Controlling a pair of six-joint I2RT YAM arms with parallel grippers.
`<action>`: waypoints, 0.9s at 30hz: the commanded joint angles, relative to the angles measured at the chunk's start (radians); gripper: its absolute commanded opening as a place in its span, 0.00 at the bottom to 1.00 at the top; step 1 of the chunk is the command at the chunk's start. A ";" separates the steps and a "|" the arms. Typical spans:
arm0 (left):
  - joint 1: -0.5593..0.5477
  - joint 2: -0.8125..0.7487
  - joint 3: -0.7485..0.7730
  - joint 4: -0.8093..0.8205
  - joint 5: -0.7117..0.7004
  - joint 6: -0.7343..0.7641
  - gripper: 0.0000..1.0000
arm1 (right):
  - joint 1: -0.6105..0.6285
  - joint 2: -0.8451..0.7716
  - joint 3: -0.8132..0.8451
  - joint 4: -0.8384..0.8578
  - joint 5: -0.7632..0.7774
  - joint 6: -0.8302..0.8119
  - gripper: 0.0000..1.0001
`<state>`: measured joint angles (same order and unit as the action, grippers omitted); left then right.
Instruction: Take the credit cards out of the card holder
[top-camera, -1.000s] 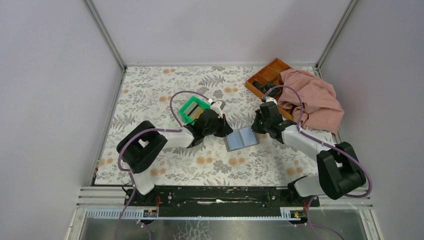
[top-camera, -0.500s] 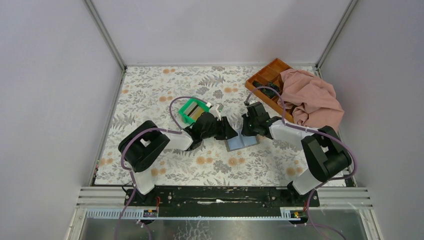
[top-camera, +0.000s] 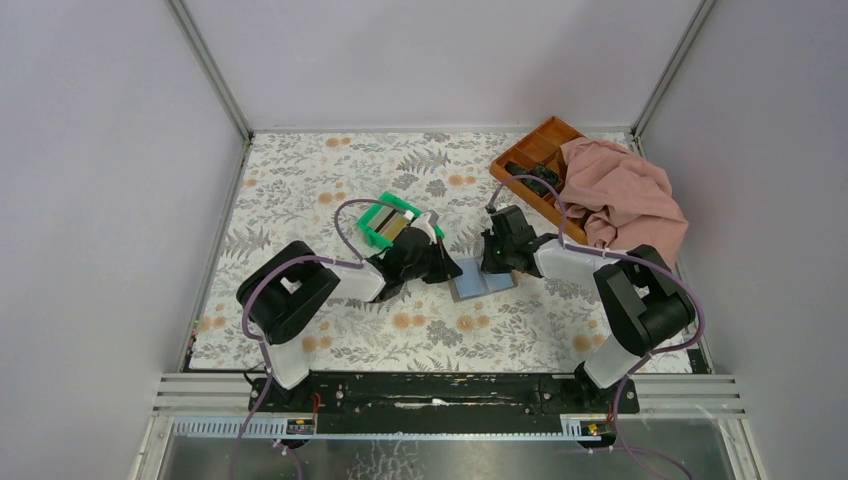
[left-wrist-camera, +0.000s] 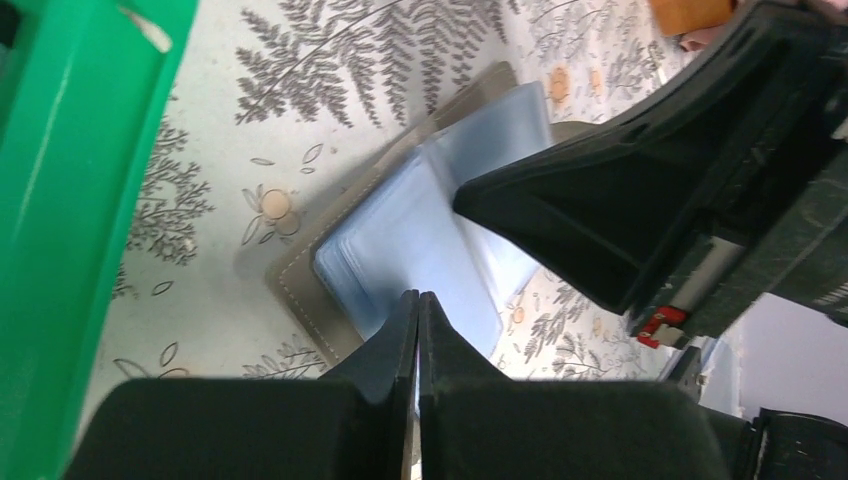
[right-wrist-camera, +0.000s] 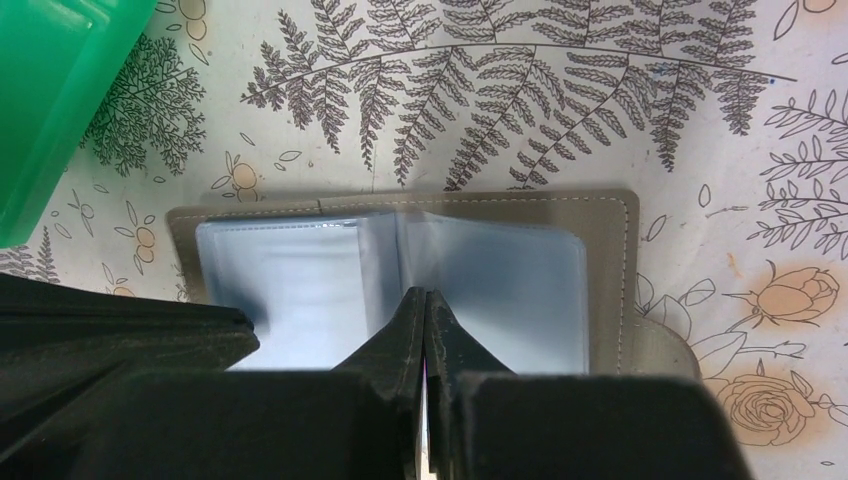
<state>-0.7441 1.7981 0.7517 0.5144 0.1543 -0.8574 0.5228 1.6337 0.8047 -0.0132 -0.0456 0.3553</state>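
The card holder (top-camera: 484, 278) lies open and flat on the floral mat, with pale blue clear sleeves inside a grey stitched cover. My left gripper (top-camera: 449, 268) is shut, its tips over the holder's left sleeve (left-wrist-camera: 400, 240). My right gripper (top-camera: 493, 263) is shut, its tips over the centre fold (right-wrist-camera: 400, 250). The two grippers sit close together over the holder. No card shows between either pair of jaws. Tan and whitish credit cards (top-camera: 397, 226) lie in the green bin (top-camera: 375, 222). I cannot tell whether any card is still in the sleeves.
The green bin stands just left of the holder, and shows in the left wrist view (left-wrist-camera: 70, 180) and the right wrist view (right-wrist-camera: 50, 90). An orange-brown compartment tray (top-camera: 530, 155) with a pink cloth (top-camera: 625, 195) draped over it sits at the back right.
My right gripper has swung left from the tray side to the holder's top edge. My left gripper has shifted a little down onto the holder's left edge. The holder has stayed put.
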 joint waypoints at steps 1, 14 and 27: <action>0.005 -0.007 0.034 -0.073 -0.062 0.037 0.00 | 0.007 0.010 0.009 0.017 0.013 0.005 0.00; -0.008 -0.051 0.058 -0.149 -0.088 0.060 0.00 | 0.007 -0.022 -0.024 -0.006 0.071 0.052 0.00; -0.019 -0.051 0.075 -0.181 -0.084 0.064 0.00 | 0.007 -0.019 -0.033 0.000 0.084 0.053 0.00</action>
<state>-0.7559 1.7699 0.8021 0.3401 0.0849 -0.8127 0.5236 1.6253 0.7876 0.0067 -0.0109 0.4091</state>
